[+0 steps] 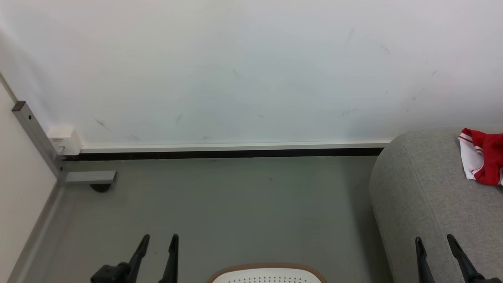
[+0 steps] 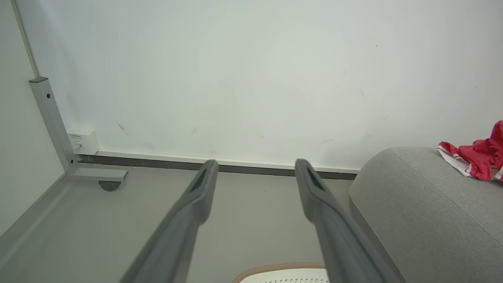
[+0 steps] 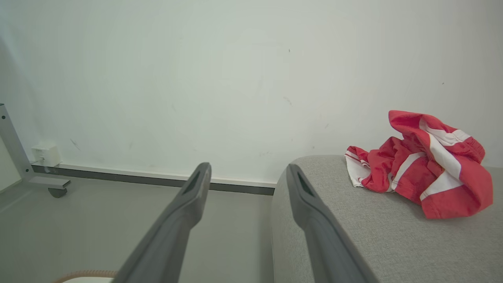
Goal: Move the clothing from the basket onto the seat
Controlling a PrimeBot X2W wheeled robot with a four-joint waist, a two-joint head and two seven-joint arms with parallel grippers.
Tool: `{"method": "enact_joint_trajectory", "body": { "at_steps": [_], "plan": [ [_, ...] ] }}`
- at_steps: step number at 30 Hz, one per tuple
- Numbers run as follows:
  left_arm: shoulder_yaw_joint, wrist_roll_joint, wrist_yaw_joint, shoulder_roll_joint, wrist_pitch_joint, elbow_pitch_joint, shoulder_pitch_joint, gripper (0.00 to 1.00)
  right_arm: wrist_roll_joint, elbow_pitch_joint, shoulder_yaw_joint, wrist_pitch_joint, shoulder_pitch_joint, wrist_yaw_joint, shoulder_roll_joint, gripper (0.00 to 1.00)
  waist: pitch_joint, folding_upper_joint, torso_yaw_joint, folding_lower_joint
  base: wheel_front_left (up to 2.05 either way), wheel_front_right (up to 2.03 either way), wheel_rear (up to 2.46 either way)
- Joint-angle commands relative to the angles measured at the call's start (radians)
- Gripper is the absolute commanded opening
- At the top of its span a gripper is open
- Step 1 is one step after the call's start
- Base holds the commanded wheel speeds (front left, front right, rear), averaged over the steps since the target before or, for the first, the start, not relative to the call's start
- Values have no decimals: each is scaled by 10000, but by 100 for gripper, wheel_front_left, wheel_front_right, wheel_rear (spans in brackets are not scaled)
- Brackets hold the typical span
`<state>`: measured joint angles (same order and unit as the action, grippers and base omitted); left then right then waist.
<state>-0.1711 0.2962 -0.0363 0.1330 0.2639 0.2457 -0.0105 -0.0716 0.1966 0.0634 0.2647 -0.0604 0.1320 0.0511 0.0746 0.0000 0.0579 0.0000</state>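
Observation:
The red clothing [image 1: 484, 160] with white stripes lies crumpled on the grey seat [image 1: 428, 196] at the right; I also see the clothing [image 3: 424, 165] on the seat [image 3: 373, 236] in the right wrist view, and the clothing [image 2: 477, 157] on the seat [image 2: 424, 208] in the left wrist view. The basket [image 1: 267, 275] shows just its brown rim and white perforated wall at the bottom edge. My left gripper [image 1: 159, 237] is open over the floor, left of the basket. My right gripper [image 1: 433, 238] is open over the seat's front, well short of the clothing. Both hold nothing.
A white wall with a dark baseboard [image 1: 228, 153] runs across the back. A grey metal frame leg with a caster [image 1: 100, 186] and a small white box [image 1: 65, 141] sit at the far left. Grey floor [image 1: 235, 204] lies between the frame and the seat.

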Motion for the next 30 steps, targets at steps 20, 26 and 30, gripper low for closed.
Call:
{"method": "enact_joint_trajectory", "body": {
  "at_steps": [20, 26, 30],
  "plan": [
    [428, -690, -431, -319, 8, 428, -106, 100, -147, 106, 34, -9, 174, -26, 2, 100, -47, 0, -70, 0, 0, 0, 0],
    [468, -808, -494, -362, 6, 547, -125, 100, -161, 111, 46, -9, 186, -26, 2, 100, -37, 0, -60, 0, 0, 0, 0],
    [364, -646, -513, -388, -12, 743, 42, 0, -164, 292, 43, -11, 44, 0, -36, 0, -30, 0, -63, 0, 0, 0, 0]
  ]
}}
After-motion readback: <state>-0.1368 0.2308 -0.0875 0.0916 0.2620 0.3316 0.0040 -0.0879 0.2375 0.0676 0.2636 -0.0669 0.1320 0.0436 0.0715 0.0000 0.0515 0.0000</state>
